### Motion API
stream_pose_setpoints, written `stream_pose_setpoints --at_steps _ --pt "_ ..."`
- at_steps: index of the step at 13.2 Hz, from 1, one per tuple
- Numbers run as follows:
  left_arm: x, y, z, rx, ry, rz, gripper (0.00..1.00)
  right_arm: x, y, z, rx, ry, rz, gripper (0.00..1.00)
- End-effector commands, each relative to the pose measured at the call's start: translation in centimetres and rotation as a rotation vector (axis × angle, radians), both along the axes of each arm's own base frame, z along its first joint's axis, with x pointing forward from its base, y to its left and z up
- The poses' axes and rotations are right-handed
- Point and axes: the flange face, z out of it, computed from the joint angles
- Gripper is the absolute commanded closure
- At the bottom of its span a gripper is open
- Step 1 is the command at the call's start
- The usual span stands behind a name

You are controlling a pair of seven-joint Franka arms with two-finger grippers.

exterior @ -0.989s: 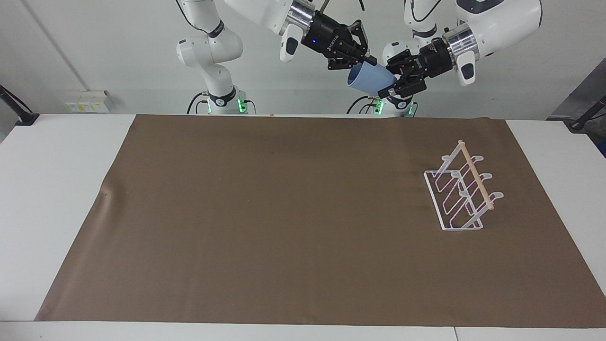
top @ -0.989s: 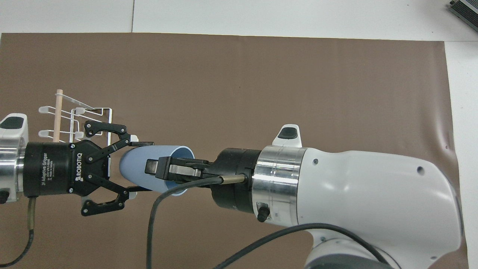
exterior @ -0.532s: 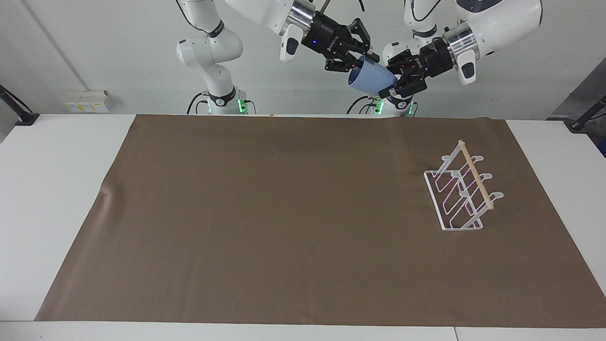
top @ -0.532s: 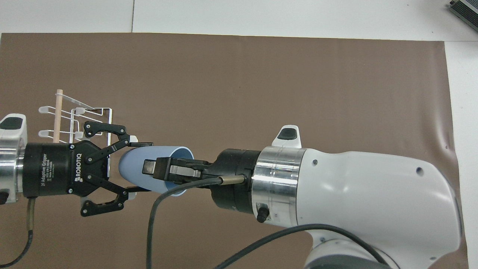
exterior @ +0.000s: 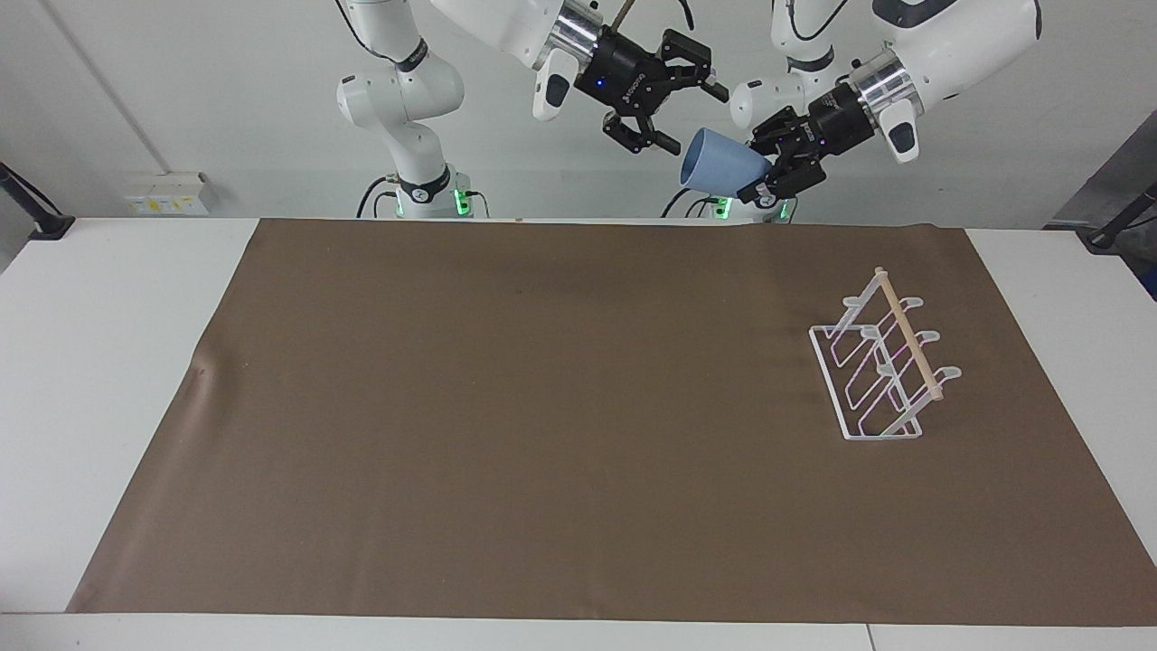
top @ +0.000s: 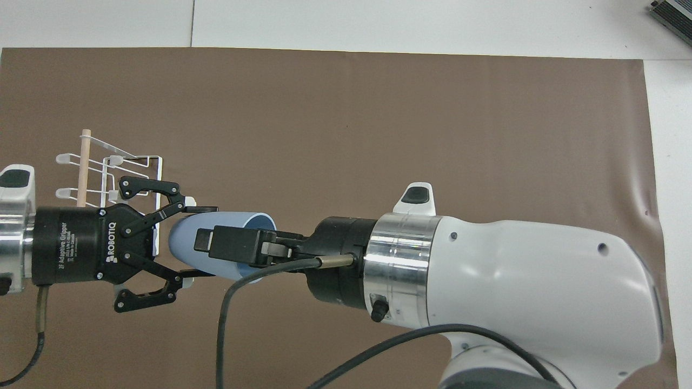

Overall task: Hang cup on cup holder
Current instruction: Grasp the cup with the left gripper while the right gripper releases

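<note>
The light-blue cup (exterior: 716, 163) is up in the air over the robots' edge of the brown mat, tilted, its mouth toward the right arm's end. My left gripper (exterior: 757, 178) is shut on its base. In the overhead view the left gripper (top: 186, 241) clasps the narrow end of the cup (top: 230, 220). My right gripper (exterior: 696, 120) is open, just above the cup's rim and apart from it; from overhead the right gripper (top: 208, 246) covers the cup's mouth. The white wire cup holder (exterior: 881, 371) with its wooden dowel stands on the mat toward the left arm's end, also in the overhead view (top: 108, 167).
A brown mat (exterior: 542, 407) covers most of the white table (exterior: 90, 362). A grey device (top: 673, 16) lies at the table's corner farthest from the robots, toward the right arm's end.
My right gripper has opened and let go of the cup's rim. The cup stays in my left gripper, which has tipped it lower and shifted slightly toward its own end.
</note>
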Motion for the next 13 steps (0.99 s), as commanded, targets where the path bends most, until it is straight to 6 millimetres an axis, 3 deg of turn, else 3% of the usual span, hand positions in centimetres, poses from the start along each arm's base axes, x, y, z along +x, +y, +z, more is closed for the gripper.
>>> stream_pose_setpoints --at_steps 1,4,6,10,13 --pt "-0.3 0.4 0.6 0.150 -0.065 -0.013 1.00 -0.4 -0.6 -0.4 -0.162 -0.134 0.074 0.00" --pt "0.5 -0.6 0.1 0.391 -0.178 -0.035 1.00 0.2 -2.3 -1.0 -0.377 -0.255 0.227 0.00" --pt "1.0 -0.5 0.2 0.518 -0.249 -0.048 1.00 0.6 -4.0 -0.2 -0.511 -0.287 0.257 0.00" --pt "2.4 -0.6 0.0 0.756 -0.394 -0.112 1.00 1.4 -9.4 0.1 -0.751 -0.281 0.244 0.00" --pt "4.3 -0.7 -1.5 0.914 -0.470 -0.190 1.00 1.6 -12.4 -0.1 -0.931 -0.259 0.245 0.00"
